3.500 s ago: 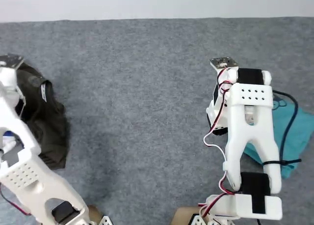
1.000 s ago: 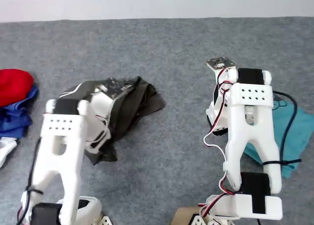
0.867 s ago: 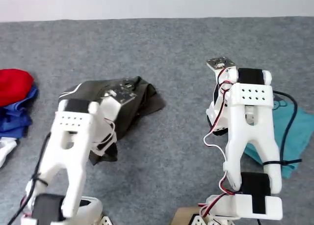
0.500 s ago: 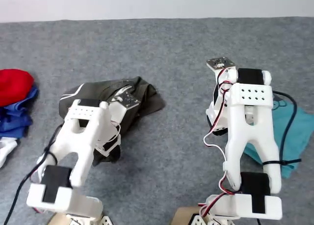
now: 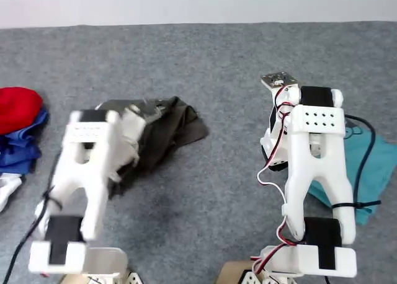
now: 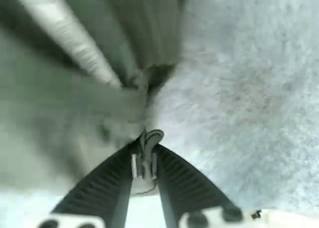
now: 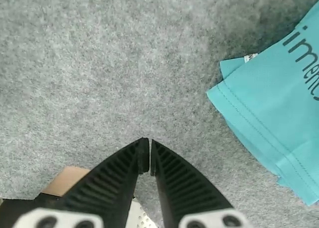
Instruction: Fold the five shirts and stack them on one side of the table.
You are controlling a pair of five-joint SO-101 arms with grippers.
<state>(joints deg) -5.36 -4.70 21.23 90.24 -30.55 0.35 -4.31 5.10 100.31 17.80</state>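
- Left gripper (image 6: 144, 158): jaws closed down to a thin slit, pinching a small fold of the dark olive shirt (image 6: 60, 118) at the tips. A pale bit, possibly a label, sits in the pinch; cannot tell for certain.
- Dark olive shirt (image 5: 177, 126): crumpled heap, left of centre on the grey table (image 5: 211, 61), mid-depth. Its right edge spreads out flat on the table; its left and near parts are hidden under the left arm (image 5: 87, 166).
- Left arm: stands over the heap, its base at the near-left edge of the table.
- Right gripper (image 7: 146, 158): jaws pressed together, nothing between them. It points down at bare table (image 7: 99, 63), just left of the teal shirt (image 7: 279, 113) and apart from it.
- Teal shirt (image 5: 378, 166): lies flat at the right edge of the table, partly covered by the right arm (image 5: 316, 154) and a black cable. A folded corner with stitched hem faces the right gripper; dark print shows on the top face.
- Red shirt (image 5: 17, 107): bunched at the far-left edge, resting on top of the blue shirt (image 5: 22, 147).
- Blue shirt: crumpled, just nearer than the red one and touching it.
- White shirt (image 5: 5, 194): only an edge shows at the left border, nearer than the blue one.
- Cardboard piece (image 7: 65, 180): tan, by the right arm's base at the near edge.
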